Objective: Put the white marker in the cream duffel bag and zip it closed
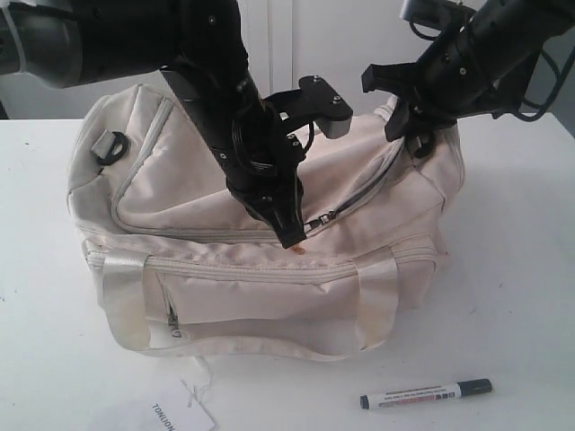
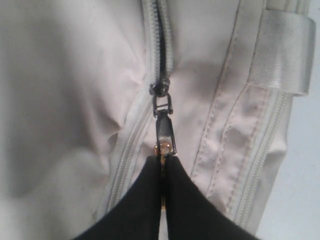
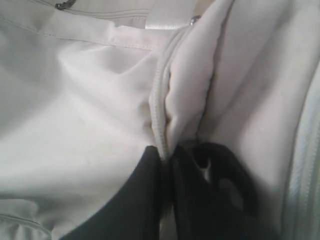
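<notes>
We list: tag (image 1: 184, 415), cut off at lower frame edge; marker (image 1: 427, 393) print, too small to read.

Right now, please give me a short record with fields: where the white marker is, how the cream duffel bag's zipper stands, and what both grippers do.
marker: slim white marker with dark cap, lying on the white table, outside the bag, on its front-pocket side
bag: large soft cream fabric duffel bag, main zipper partly open
left gripper: shut on the metal zipper pull
right gripper: shut on a fold of bag fabric by the zipper
</notes>
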`<move>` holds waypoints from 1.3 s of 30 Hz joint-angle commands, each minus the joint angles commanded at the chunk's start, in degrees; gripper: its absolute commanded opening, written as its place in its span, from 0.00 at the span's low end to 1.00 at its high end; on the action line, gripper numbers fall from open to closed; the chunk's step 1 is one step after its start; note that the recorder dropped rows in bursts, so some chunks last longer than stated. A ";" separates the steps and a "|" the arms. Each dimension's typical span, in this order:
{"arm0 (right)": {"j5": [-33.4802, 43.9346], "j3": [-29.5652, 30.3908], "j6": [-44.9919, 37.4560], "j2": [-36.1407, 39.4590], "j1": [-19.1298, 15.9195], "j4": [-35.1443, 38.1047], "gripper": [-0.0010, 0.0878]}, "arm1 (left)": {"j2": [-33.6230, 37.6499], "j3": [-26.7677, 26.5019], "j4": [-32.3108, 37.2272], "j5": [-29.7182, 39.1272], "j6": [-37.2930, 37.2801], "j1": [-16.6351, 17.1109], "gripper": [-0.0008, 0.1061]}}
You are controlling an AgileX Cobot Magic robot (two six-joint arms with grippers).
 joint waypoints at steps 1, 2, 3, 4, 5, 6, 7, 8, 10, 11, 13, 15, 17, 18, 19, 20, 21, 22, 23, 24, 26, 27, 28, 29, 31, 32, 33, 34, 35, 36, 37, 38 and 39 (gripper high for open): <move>0.27 0.00 0.61 0.00 0.00 0.14 0.06 | 0.00 0.00 -0.40 -0.98 0.00 0.00 0.01; 0.51 0.00 1.42 0.00 0.00 0.44 0.10 | 0.00 0.00 -0.78 -2.00 0.00 0.00 0.01; 0.90 0.00 2.73 0.00 0.00 0.75 0.15 | 0.00 0.00 -1.20 -2.84 0.00 0.00 0.01; 1.07 0.00 3.09 0.00 0.00 1.00 0.18 | 0.00 0.00 -1.51 -3.62 0.00 0.00 0.01; 1.44 0.00 3.54 0.00 0.00 1.17 0.26 | 0.00 0.00 -2.01 -4.64 0.00 0.00 0.01; 1.65 0.00 3.98 0.00 0.00 1.17 0.30 | 0.00 0.00 -2.28 -4.74 0.00 0.00 0.01; 2.37 0.00 5.09 0.00 0.00 1.17 0.37 | 0.00 0.00 -2.80 -4.89 0.00 0.00 0.01; 2.64 0.00 5.09 0.00 0.00 1.17 0.40 | 0.00 0.00 -2.92 -4.89 0.00 0.00 0.01; 4.32 0.00 5.35 -0.40 0.00 1.17 0.49 | 0.00 0.00 -2.92 -4.89 0.00 0.00 0.01; 5.60 0.00 5.35 -1.04 0.00 1.17 0.52 | 0.00 0.00 -2.92 -4.89 0.00 0.00 0.01; 7.33 0.00 5.35 -2.11 0.00 1.17 0.52 | 0.00 0.00 -2.92 -4.89 0.00 0.00 0.01; 8.84 0.00 5.35 -3.02 0.00 1.17 0.52 | 0.00 0.00 -2.92 -4.89 0.00 0.00 0.01; 10.12 0.10 5.35 -3.55 0.00 1.17 0.52 | 0.00 0.00 -2.92 -4.89 0.00 0.00 0.01; 10.64 0.10 5.99 -3.79 0.39 1.17 0.52 | 0.00 0.00 -2.92 -4.89 0.00 0.00 0.01; 10.92 0.10 5.99 -3.81 0.61 1.07 0.52 | 0.00 0.00 -3.03 -4.89 0.00 0.00 0.01; 11.29 0.10 5.99 -3.81 0.86 1.07 0.52 | 0.00 0.00 -3.03 -4.89 0.00 0.00 0.01; 11.50 0.10 6.11 -3.81 1.19 0.96 0.52 | 0.00 0.00 -3.03 -4.89 0.00 0.00 0.01; 11.67 0.23 6.11 -3.81 1.47 0.96 0.52 | 0.00 0.00 -3.03 -4.89 0.00 0.00 0.01; 11.81 0.73 6.11 -3.95 1.90 0.83 0.52 | 0.00 0.00 -3.03 -4.89 0.00 0.00 0.01; 11.70 1.34 6.11 -4.08 2.14 0.83 0.52 | 0.00 0.00 -3.03 -4.89 0.00 0.00 0.01; 10.78 3.43 6.11 -4.37 2.57 0.30 0.52 | 0.00 0.00 -3.18 -4.89 0.00 0.00 0.01; 10.36 4.25 6.11 -4.61 2.71 0.28 0.52 | 0.00 0.00 -3.18 -4.89 0.00 0.00 0.01; 9.89 5.25 6.11 -4.70 2.94 0.14 0.52 | 0.00 0.00 -3.18 -4.89 0.00 0.00 0.01; 9.23 6.22 6.11 -4.84 2.94 0.14 0.52 | 0.00 0.00 -3.18 -4.89 0.00 0.00 0.01; 7.81 7.88 6.11 -4.99 2.94 0.14 0.52 | 0.00 0.00 -3.41 -4.89 0.00 0.00 0.01; 7.34 8.61 6.11 -4.99 2.94 0.28 0.52 | 0.00 0.00 -3.41 -4.89 0.00 0.00 0.01; 7.02 9.27 6.11 -4.99 2.94 0.40 0.52 | 0.00 0.00 -3.41 -4.89 0.00 0.00 0.01; 6.54 9.87 6.11 -4.99 2.94 0.75 0.52 | 0.00 0.00 -3.41 -4.89 0.00 0.00 0.01; 6.23 10.43 6.11 -4.99 2.94 1.21 0.52 | 0.00 0.00 -3.41 -4.89 0.00 0.00 0.01; 5.79 10.90 6.11 -4.99 2.94 1.59 0.52 | 0.00 0.00 -3.41 -4.89 0.00 0.00 0.01; 5.18 11.48 6.11 -4.99 2.94 2.01 0.52 | 0.00 0.00 -3.41 -4.89 0.00 0.00 0.01; 4.60 11.95 6.00 -4.99 2.94 2.25 0.52 | 0.00 0.00 -3.41 -4.89 0.00 0.00 0.01; 4.21 12.12 6.00 -4.99 2.94 2.24 0.51 | 0.00 0.00 -3.41 -4.89 0.00 0.00 0.01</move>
